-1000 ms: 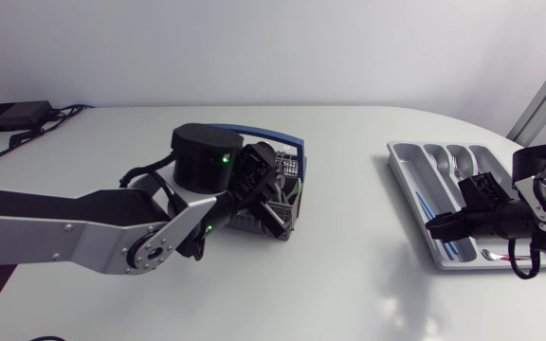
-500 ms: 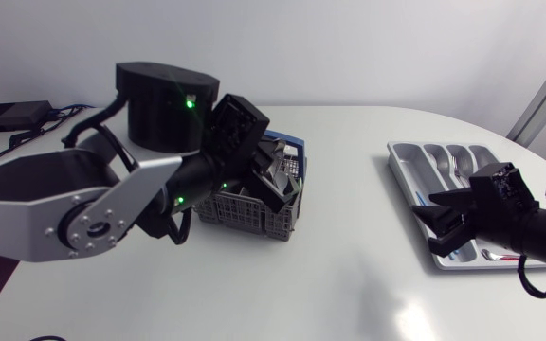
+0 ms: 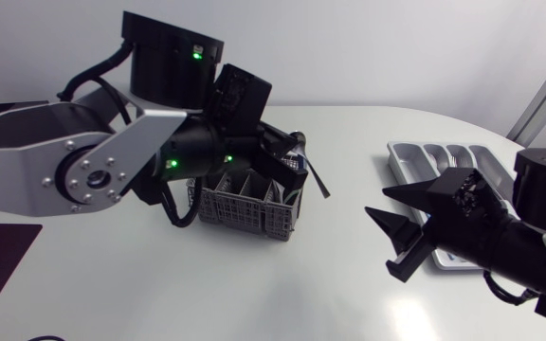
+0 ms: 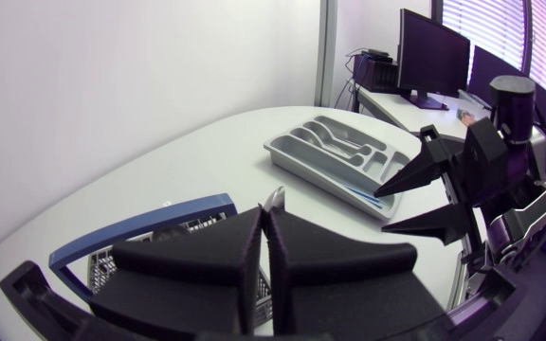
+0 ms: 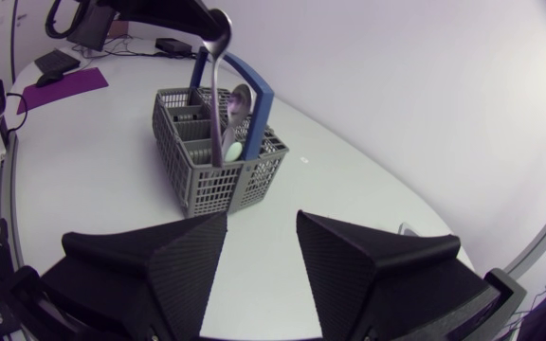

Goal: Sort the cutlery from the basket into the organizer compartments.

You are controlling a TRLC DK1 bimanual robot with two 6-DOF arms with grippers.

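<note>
Grey basket (image 5: 211, 189) holds a spoon (image 5: 241, 99) and a pale-green piece (image 5: 230, 150); left gripper (image 4: 265, 213) is clamped on a metal utensil (image 5: 217, 76), upright over it.
Right gripper (image 5: 262, 216) has its fingers apart, between basket and organizer (image 4: 301, 170); the organizer holds cutlery, including a blue piece (image 4: 363, 194).

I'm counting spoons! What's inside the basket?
A spoon stands inside the basket, bowl up. The left gripper holds another piece beside it. The basket's walls hide whatever lies lower down.
</note>
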